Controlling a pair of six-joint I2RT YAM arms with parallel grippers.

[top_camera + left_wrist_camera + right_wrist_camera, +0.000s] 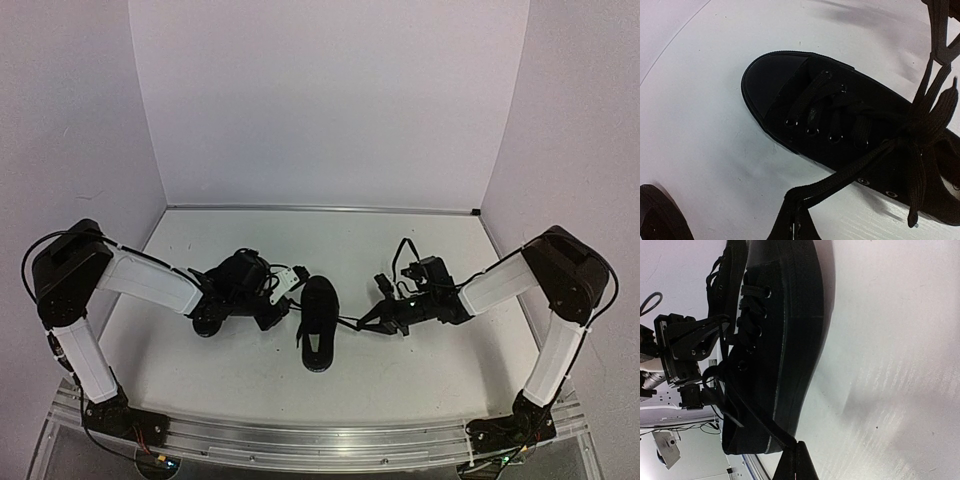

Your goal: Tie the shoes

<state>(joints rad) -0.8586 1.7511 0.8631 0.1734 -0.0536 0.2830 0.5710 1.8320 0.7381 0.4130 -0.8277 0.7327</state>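
One black low-top shoe (318, 325) lies mid-table, toe pointing away from the arms. It also shows in the left wrist view (840, 115) and the right wrist view (785, 340). Its thin black laces cross in a loose knot (912, 142) over the tongue. My left gripper (287, 312) is just left of the shoe, shut on one bow loop (840, 180) pulled taut to the left. My right gripper (368, 322) is just right of the shoe, shut on the other bow loop (755, 415). The second shoe is mostly hidden; a black rounded edge (660, 215) may be it.
White walls close in the table (400, 250) at the back and both sides. A metal rail (300, 440) runs along the near edge by the arm bases. A dark shape (210, 322) sits under the left arm.
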